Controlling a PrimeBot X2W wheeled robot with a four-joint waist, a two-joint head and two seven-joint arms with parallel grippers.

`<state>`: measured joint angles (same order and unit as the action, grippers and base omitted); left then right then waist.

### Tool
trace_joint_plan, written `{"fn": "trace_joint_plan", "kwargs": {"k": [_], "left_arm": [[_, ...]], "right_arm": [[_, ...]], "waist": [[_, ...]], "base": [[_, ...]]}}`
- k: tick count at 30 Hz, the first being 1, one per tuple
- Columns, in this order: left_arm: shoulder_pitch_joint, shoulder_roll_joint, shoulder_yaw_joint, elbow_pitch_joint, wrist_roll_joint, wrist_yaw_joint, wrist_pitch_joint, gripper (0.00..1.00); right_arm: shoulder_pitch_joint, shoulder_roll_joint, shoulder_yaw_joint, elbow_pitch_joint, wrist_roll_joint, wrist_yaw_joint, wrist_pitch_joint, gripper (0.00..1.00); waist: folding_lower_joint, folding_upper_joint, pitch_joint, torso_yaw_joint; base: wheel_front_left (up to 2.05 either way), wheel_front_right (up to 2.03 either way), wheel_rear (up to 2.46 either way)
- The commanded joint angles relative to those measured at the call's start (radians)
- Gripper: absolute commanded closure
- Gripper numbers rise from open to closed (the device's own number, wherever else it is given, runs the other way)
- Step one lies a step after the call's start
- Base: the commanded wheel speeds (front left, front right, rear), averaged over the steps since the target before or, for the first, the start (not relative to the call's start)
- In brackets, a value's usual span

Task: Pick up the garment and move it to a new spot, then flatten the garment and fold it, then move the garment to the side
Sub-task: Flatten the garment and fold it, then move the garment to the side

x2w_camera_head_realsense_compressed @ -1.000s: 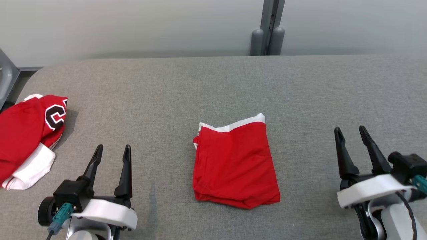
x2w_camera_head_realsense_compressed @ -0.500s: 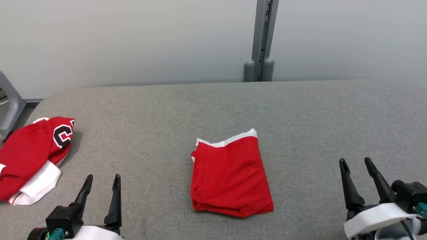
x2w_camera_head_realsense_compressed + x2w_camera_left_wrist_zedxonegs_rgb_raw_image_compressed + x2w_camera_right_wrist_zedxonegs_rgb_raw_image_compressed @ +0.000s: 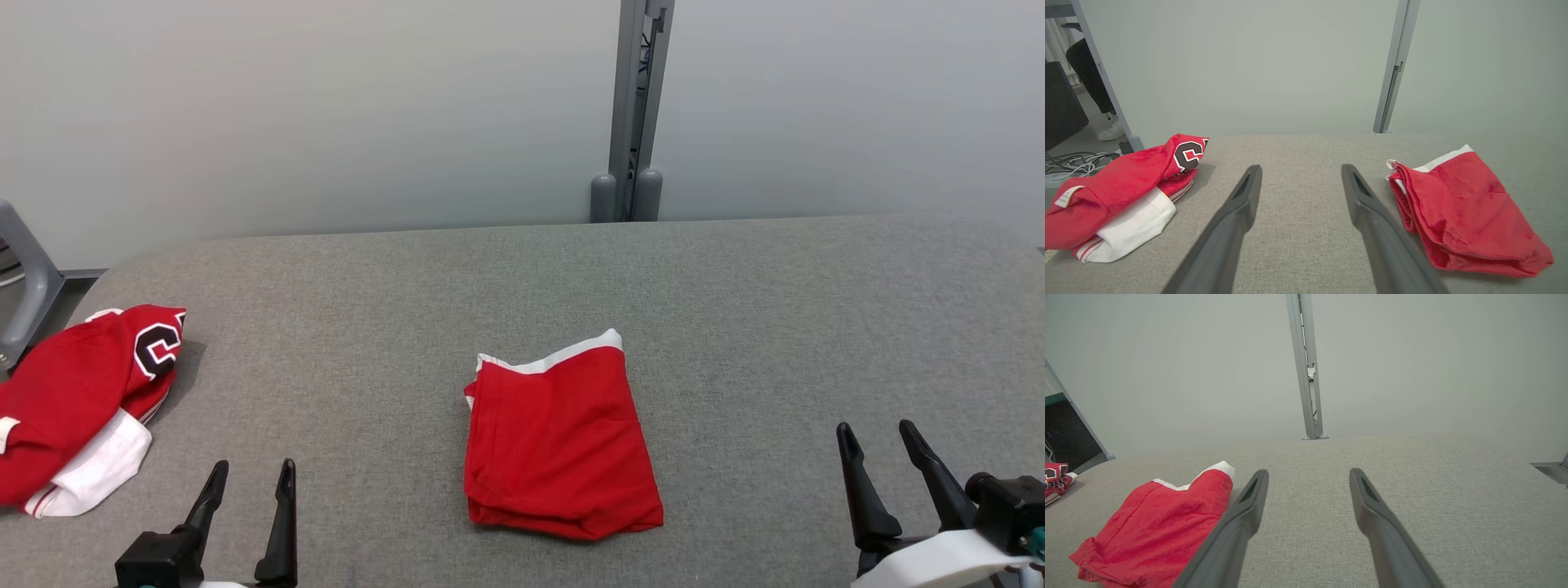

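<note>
A folded red garment (image 3: 559,445) with a white band along its far edge lies flat at the middle of the grey padded table (image 3: 735,310). It also appears in the left wrist view as the garment (image 3: 1461,208), right of the fingers, and in the right wrist view as the garment (image 3: 1155,526), left of them. My left gripper (image 3: 252,469) is open at the lower left, well clear of the cloth, with nothing between its fingers (image 3: 1241,204). My right gripper (image 3: 875,429) is open at the lower right, also apart from the cloth and holding nothing.
A crumpled heap of red and white clothing (image 3: 73,400) with a black letter C lies at the table's left edge, also seen as the heap (image 3: 1122,188). A grey post (image 3: 629,114) stands behind the table against a pale wall. Cables (image 3: 1069,165) lie on the floor at left.
The head camera has tilted up, so the whole picture slid down. Both grippers now sit lower and nearer the bottom edge relative to the garment. The clothes have not moved.
</note>
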<state>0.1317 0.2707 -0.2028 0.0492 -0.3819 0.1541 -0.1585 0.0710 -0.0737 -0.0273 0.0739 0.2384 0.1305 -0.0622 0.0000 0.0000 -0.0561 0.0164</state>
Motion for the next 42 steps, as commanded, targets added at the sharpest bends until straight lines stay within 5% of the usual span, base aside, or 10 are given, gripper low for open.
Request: {"fn": "trace_joint_plan", "kwargs": {"k": [1,30,42], "left_arm": [[0.004,0.007,0.001,-0.004,-0.008,0.005,0.002,0.0],[-0.022,0.019,-0.018,-0.024,-0.012,0.021,0.014,0.0],[-0.129,-0.017,-0.068,-0.003,-0.007,-0.017,-0.005,0.0]], "right_arm": [[0.009,0.0,-0.005,-0.009,-0.002,0.0,0.001,0.0],[0.002,0.018,-0.013,-0.012,-0.015,0.0,0.0,0.0],[-0.166,0.019,0.213,0.174,0.069,0.0,-0.008,0.0]], "waist": [[0.0,0.0,0.001,-0.001],[0.0,0.0,0.019,-0.002],[0.0,0.0,0.133,0.078]], "base": [[0.0,0.0,0.0],[0.0,0.0,0.0],[0.0,0.0,0.0]]}}
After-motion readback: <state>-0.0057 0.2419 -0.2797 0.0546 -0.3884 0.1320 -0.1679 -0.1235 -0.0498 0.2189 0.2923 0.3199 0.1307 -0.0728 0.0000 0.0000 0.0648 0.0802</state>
